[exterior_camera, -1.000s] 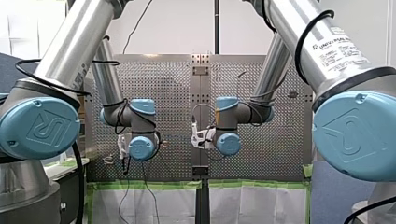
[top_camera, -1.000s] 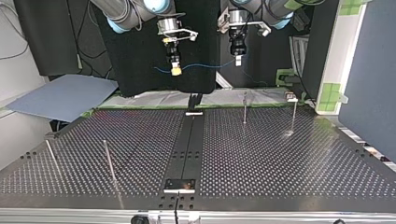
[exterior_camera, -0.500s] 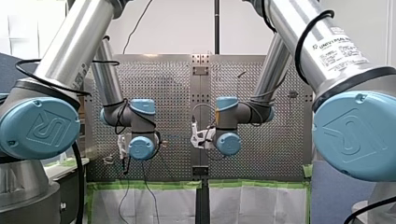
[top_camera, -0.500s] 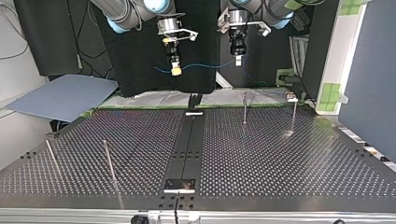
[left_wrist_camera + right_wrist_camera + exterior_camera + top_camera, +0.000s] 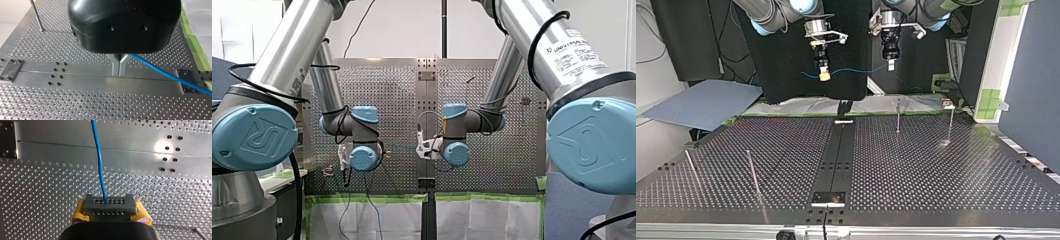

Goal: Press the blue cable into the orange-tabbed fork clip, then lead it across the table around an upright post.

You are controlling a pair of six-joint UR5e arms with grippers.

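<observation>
In the top view the blue cable (image 5: 856,70) hangs stretched between both grippers, high above the far edge of the perforated table (image 5: 936,170). My right gripper (image 5: 824,75), with yellow pads, is shut on it, and a short tail sticks out beyond. My left gripper (image 5: 890,64), black with metal fingers, is shut on the other part. In the left wrist view the metal fingers (image 5: 115,65) meet on the cable (image 5: 165,75). The right wrist view shows the cable (image 5: 98,157) running out from between the yellow pads (image 5: 80,210). I cannot make out an orange-tabbed clip.
Upright posts stand on the table: two at the top view's far right (image 5: 897,116) (image 5: 951,122) and two at its near left (image 5: 752,172) (image 5: 691,167). A dark centre strip (image 5: 838,155) runs down the middle, with a small plate (image 5: 828,198) at its near end.
</observation>
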